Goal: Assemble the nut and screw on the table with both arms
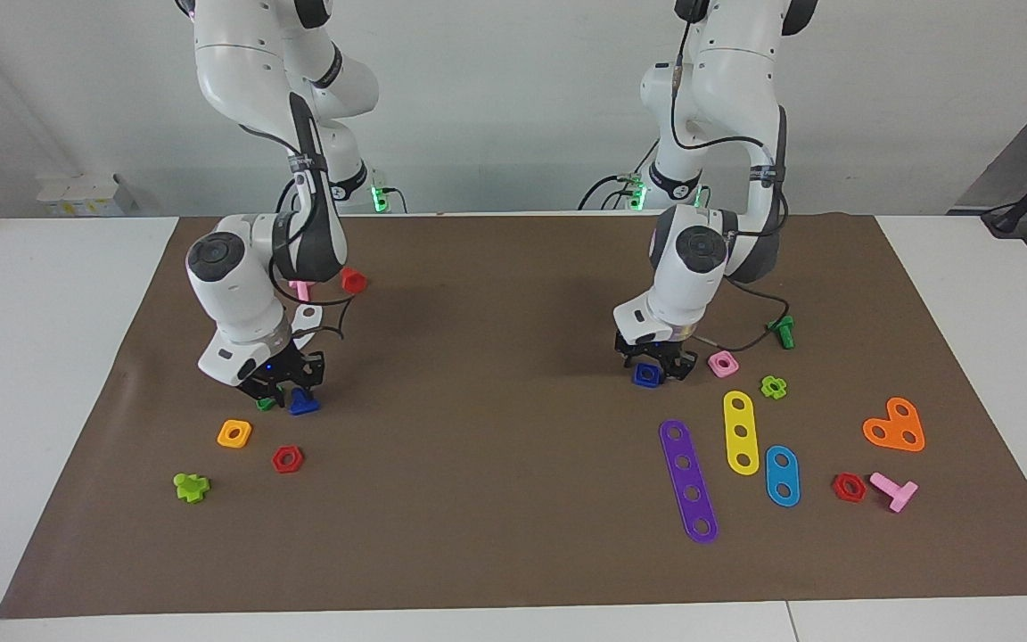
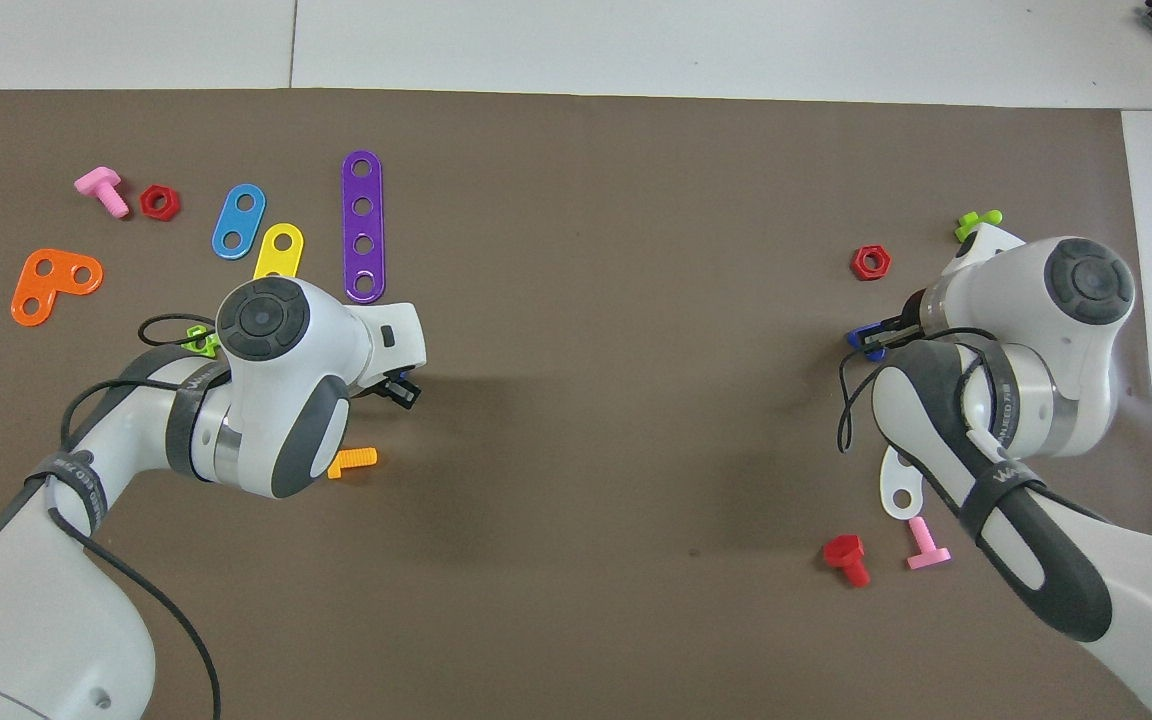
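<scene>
I see my left pincer [image 1: 653,367] down on the nut [image 1: 646,375], fingers straddling it, pink nut [image 1: 723,364] just beside. My right pincer [image 1: 286,385] sits at the screw [image 1: 303,403] by a green piece [image 1: 265,403]; grip there I cannot tell. Both lie mid-tabletop [image 1: 496,499], toward opposite ends.

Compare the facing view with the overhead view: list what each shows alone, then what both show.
Only the facing view shows the dark-blue square nut at the left gripper, the pink square nut beside it, the orange-yellow square nut and the green triangular nut by the right gripper; the arms cover these from above.

Only the overhead view shows the orange bolt near the left arm.

Both show the dark-blue screw at the right gripper, the purple four-hole strip, the orange heart-shaped plate and the brown mat.
</scene>
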`<action>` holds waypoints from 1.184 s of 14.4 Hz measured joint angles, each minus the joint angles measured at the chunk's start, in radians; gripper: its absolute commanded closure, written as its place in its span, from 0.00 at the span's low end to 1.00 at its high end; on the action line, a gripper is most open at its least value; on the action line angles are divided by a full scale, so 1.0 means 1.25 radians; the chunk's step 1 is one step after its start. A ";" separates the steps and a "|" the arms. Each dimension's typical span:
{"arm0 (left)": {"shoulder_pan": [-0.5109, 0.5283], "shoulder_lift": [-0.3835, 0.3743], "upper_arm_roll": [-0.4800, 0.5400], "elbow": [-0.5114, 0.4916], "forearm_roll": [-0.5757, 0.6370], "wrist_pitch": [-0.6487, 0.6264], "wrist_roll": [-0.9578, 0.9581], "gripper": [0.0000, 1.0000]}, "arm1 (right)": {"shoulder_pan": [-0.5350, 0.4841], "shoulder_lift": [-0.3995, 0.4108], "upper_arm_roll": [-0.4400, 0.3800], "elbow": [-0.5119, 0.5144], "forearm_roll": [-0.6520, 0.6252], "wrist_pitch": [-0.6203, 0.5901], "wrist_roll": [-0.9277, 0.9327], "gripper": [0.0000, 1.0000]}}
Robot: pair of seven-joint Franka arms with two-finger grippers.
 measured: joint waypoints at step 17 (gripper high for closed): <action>0.007 0.016 0.046 0.265 -0.094 -0.306 -0.217 1.00 | 0.083 -0.039 0.003 0.119 0.033 -0.140 0.187 1.00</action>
